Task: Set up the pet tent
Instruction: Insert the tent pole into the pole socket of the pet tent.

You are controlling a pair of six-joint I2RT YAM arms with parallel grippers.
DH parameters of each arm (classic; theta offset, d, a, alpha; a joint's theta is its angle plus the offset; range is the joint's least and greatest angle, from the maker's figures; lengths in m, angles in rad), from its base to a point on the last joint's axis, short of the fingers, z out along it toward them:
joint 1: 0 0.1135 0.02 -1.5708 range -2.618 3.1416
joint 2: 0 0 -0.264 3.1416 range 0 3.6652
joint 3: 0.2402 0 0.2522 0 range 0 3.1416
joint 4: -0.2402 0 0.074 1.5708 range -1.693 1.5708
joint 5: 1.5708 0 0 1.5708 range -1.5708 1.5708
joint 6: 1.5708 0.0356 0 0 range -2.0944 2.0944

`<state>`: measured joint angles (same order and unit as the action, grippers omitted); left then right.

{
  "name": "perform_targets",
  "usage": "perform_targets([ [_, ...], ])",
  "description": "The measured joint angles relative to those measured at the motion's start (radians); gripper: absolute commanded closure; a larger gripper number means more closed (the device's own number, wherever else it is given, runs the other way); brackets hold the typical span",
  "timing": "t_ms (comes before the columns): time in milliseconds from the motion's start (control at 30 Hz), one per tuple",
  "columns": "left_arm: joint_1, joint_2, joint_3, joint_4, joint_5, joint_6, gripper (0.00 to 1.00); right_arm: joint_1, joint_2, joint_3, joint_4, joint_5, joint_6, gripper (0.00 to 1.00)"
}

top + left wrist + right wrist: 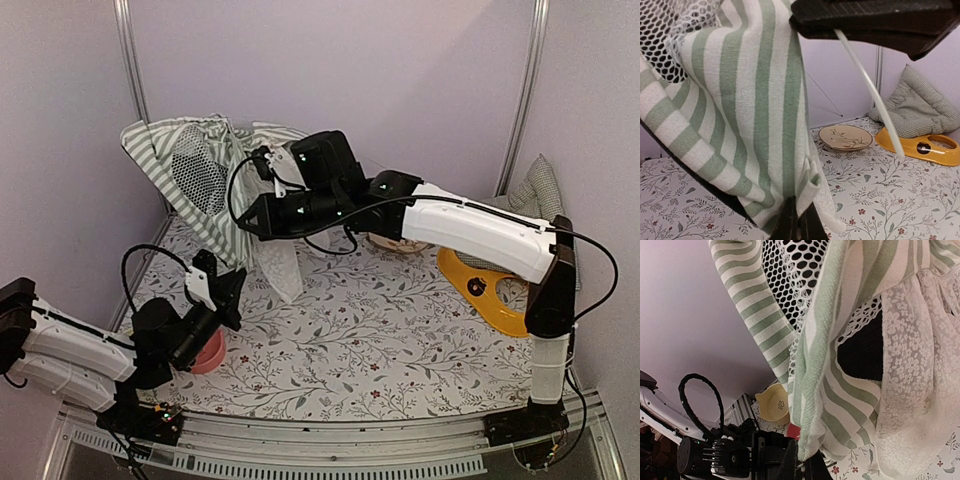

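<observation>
The pet tent (175,150) hangs crumpled and lifted at the back-left of the floral table (400,340), near the wall; the right gripper (245,217) is clenched on its striped fabric; the left gripper (235,285) is pinched tight on the lower hem.

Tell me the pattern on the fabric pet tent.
Green and white stripes; the pet tent shows best in the left wrist view.
</observation>
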<state>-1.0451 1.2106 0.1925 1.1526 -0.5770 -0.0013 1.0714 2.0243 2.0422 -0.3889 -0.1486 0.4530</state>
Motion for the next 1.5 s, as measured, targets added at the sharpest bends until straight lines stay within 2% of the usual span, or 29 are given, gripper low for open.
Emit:
perform_targets([
  [367,-0.056,-0.004,0.038,-0.083,-0.016,0.005,1.0,0.0,0.026,0.0,0.049,-0.002,0.048,1.0],
  [667,-0.074,-0.087,0.043,-0.142,-0.013,0.009,1.0,0.0,0.027,0.0,0.085,0.037,0.048,1.0],
  [1233,-0.08,-0.14,0.048,-0.212,-0.009,0.007,1.0,0.002,0.06,-0.004,0.13,0.076,0.04,1.0],
  [1500,-0.052,-0.177,0.048,-0.262,0.016,-0.051,1.0,0.008,0.06,-0.034,0.164,0.104,0.021,1.0],
])
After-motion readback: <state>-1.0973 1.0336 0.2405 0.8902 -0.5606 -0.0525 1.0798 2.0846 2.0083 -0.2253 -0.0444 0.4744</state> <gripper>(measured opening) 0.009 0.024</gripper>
